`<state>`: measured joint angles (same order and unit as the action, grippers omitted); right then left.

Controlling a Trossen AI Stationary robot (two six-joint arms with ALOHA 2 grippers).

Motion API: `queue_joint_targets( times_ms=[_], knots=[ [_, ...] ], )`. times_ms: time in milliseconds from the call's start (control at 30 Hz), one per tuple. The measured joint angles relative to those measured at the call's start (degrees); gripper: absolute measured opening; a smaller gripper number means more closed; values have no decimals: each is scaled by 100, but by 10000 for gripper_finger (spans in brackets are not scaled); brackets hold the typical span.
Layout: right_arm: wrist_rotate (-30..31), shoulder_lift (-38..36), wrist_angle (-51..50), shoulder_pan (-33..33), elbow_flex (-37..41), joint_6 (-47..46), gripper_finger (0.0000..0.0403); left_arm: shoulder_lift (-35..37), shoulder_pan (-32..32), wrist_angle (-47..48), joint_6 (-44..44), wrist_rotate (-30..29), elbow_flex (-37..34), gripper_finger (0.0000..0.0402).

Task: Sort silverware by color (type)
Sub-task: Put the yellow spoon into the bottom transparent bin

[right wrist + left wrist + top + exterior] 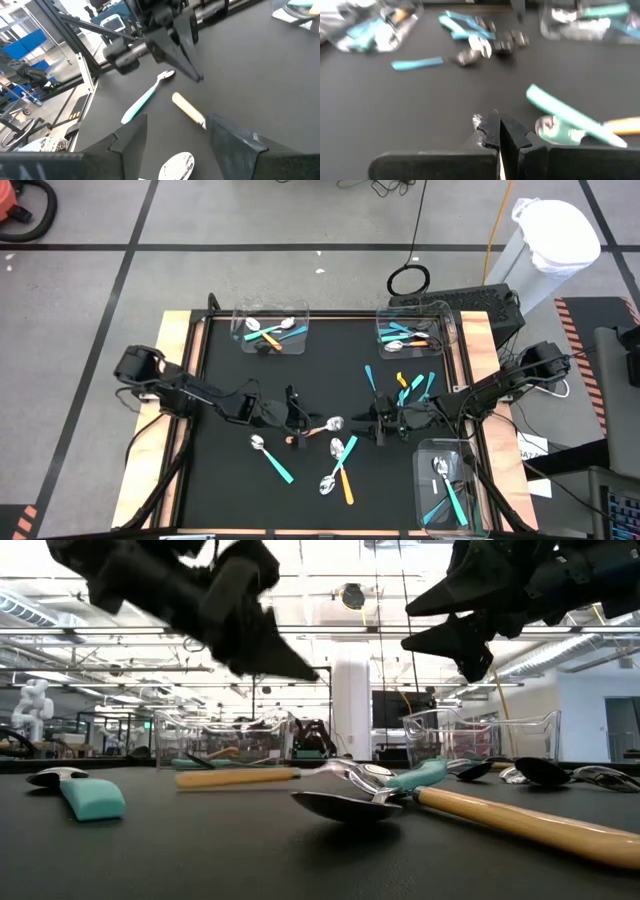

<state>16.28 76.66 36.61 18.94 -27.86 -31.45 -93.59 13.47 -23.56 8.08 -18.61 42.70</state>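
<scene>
We see a black table top (pixel 230 490) with a wooden border. Three clear bins sit on it: one (pixel 270 328) at the far left, one (pixel 412 332) at the far right, one (pixel 447 485) at the near right corner. Loose teal and orange spoons (pixel 338 465) lie scattered across the middle.

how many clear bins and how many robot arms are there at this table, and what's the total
clear rectangular plastic bins: 3
dark robot arms: 2
total: 5
</scene>
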Motion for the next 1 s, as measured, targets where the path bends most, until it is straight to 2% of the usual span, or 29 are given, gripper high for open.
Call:
queue_joint_targets(
  times_ms=[200, 367, 500, 667, 800, 900, 1000],
  knots=[
    [10, 0, 45, 65, 0, -1, 200, 219, -7, 62, 55, -11, 2, 1],
    [16, 0, 68, 70, 0, -62, 200, -192, 0, 52, 359, 206, 4, 13],
    [24, 0, 106, 70, 0, -63, 200, -671, 0, -250, 614, 350, 7, 63],
    [21, 0, 112, 70, 0, -84, 200, -1149, -20, -639, 1005, 360, 9, 155],
    [20, 0, 112, 70, 0, -79, 200, -1402, -105, -659, 1227, 781, 9, 224],
    [19, 0, 111, 70, 0, -62, 200, -1586, -161, -865, 1263, 1247, 8, 254],
    [21, 0, 110, 70, 0, -48, 200, -1676, -212, -915, 1282, 1373, 51, 260]
  ],
)
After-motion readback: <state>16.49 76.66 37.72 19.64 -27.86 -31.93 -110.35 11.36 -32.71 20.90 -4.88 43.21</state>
